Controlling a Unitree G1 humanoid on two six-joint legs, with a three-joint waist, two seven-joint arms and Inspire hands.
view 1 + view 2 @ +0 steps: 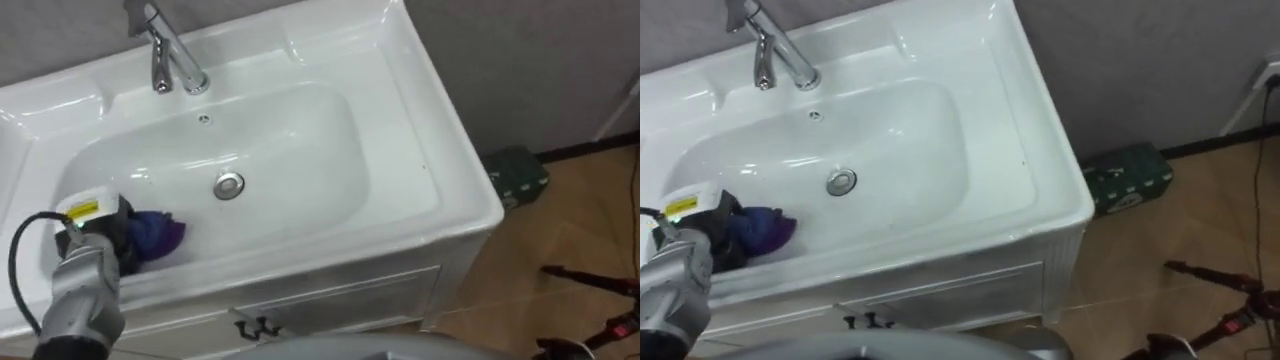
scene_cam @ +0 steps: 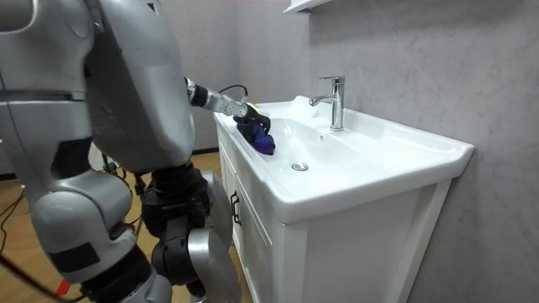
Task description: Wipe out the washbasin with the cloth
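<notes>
Left hand of a humanoid robot works a crumpled blue-purple cloth inside a white ceramic basin.

Standing close against the white vanity cabinet, the robot reaches in with dark fingers curled round the cloth, which lies against the bowl's near-left wall, apart from the round metal drain and the chrome tap behind it. Judging by that position, the wipe looks partway at most: the bowl's floor around the drain, its right side and the broad rim appear left to do, though no streak shows what is finished. A dark green box sits on the wooden floor to the right.
</notes>
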